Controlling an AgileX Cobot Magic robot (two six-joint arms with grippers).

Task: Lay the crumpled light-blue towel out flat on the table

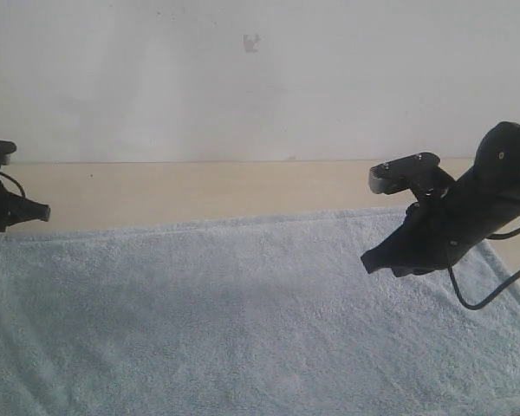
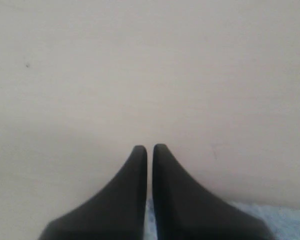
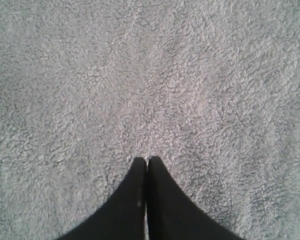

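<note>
My left claw (image 1: 42, 211) and right claw (image 1: 370, 262) are both closed tight and empty, and the pale light-blue fluffy terry towel (image 1: 243, 312) lies flat on the smooth cream tabletop (image 1: 199, 191), so I judge the spreading done and the next move only a careful lift away.

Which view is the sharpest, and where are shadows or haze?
Exterior view: soft and washed out, a faint shadow across the towel. Left wrist view: hazy, the left gripper only a black silhouette. Right wrist view: sharpest, towel pile clear, the right gripper dark without detail.
</note>
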